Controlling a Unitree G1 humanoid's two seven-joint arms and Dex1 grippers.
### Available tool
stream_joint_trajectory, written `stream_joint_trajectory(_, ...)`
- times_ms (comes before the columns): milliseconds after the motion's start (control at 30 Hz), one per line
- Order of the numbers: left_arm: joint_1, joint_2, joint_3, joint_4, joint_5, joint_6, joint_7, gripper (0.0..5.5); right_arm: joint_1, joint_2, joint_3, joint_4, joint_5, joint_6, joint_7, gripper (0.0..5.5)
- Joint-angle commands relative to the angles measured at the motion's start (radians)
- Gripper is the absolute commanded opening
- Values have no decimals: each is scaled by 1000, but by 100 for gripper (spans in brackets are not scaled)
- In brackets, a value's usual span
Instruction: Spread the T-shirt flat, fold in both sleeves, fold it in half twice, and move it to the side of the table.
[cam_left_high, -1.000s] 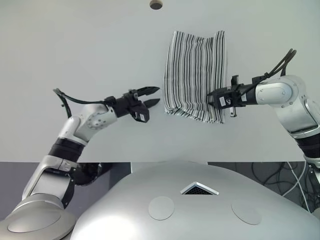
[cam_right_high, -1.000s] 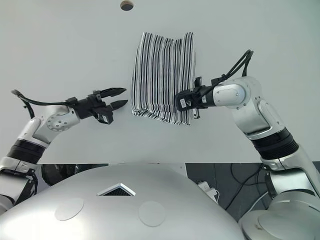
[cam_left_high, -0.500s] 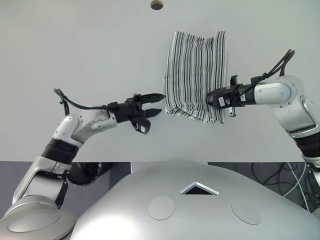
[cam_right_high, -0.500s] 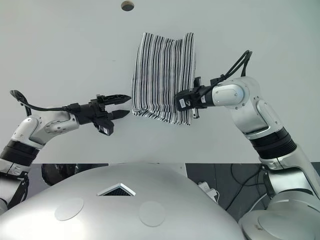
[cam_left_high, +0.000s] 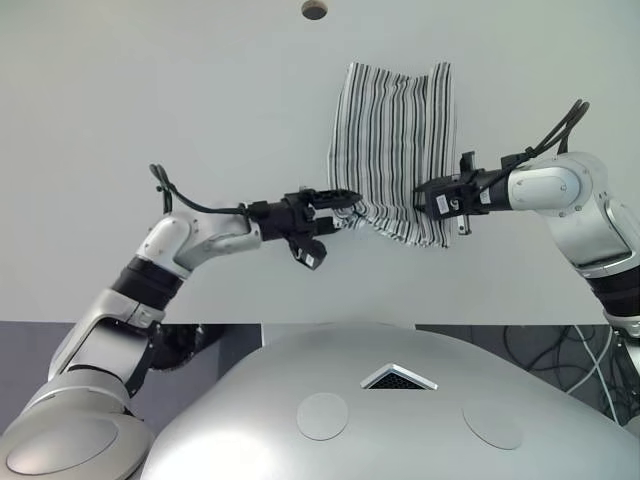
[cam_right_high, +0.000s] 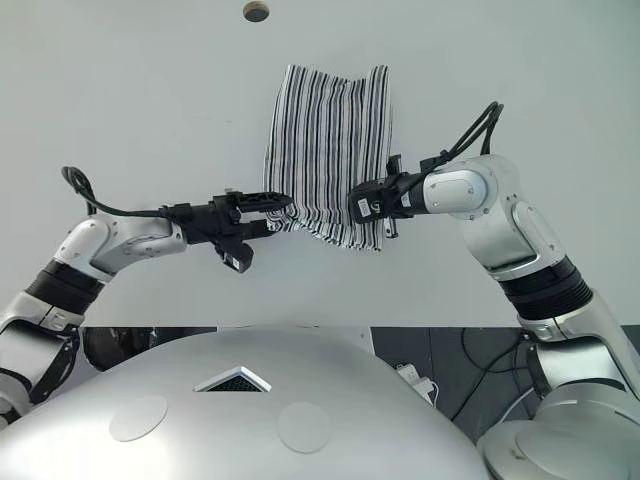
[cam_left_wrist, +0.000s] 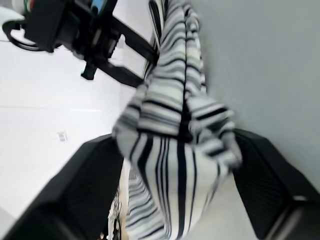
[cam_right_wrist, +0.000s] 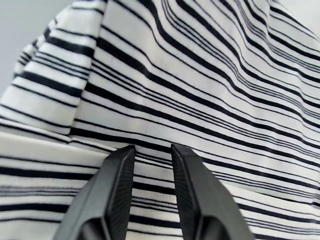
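Note:
The T-shirt (cam_left_high: 395, 130), black and white striped, lies folded into a narrow rectangle on the white table (cam_left_high: 150, 100), right of centre. My left gripper (cam_left_high: 345, 205) is at its near left corner, open, with one finger over and one under the bunched cloth (cam_left_wrist: 175, 150). Both fingers (cam_left_wrist: 85, 190) stand wide apart around that fold. My right gripper (cam_left_high: 420, 195) is partly open at the shirt's near right corner, with the fingers (cam_right_wrist: 115, 190) over the striped cloth (cam_right_wrist: 200, 75). The near hem is lifted slightly between the two grippers.
A small dark round hole (cam_left_high: 313, 9) sits in the table at the far edge. The table's near edge (cam_left_high: 300, 322) runs across just in front of the arms. Bare white surface spreads to the left of the shirt. Cables (cam_left_high: 560, 350) lie on the floor at the lower right.
My left arm has stretched to the right, bringing its open fingers from clear of the shirt to around its near left corner. The right gripper has held still on its corner.

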Motion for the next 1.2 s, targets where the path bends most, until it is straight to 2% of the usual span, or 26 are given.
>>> stream_joint_trajectory(33, -5, 16, -52, 98, 66, 14, -34, 284, 14, 12, 12, 6, -3, 9, 1, 136)
stream_joint_trajectory(233, -12, 46, -38, 136, 31, 25, -32, 171, 25, 6, 6, -1, 1, 6, -2, 136)
stream_joint_trajectory(567, 7, 67, -23, 121, -34, 46, -63, 41, 34, -50, -2, -13, -23, -35, 16, 136)
stream_joint_trajectory(767, 32, 73, -27, 120, -4, 77, -55, 34, 117, -198, -132, -123, 13, -17, 46, 136)
stream_joint_trajectory(933, 41, 74, -24, 115, 3, 98, -52, 34, 209, -270, -206, -168, 19, -17, 45, 136)
stream_joint_trajectory(1067, 62, 79, -1, 93, -41, 105, -52, 34, 74, -77, -247, -179, 89, -65, -114, 136)
stream_joint_trajectory(1200, 74, 80, 1, 80, -51, 110, -59, 34, -44, 72, -144, -77, 52, -98, -170, 136)
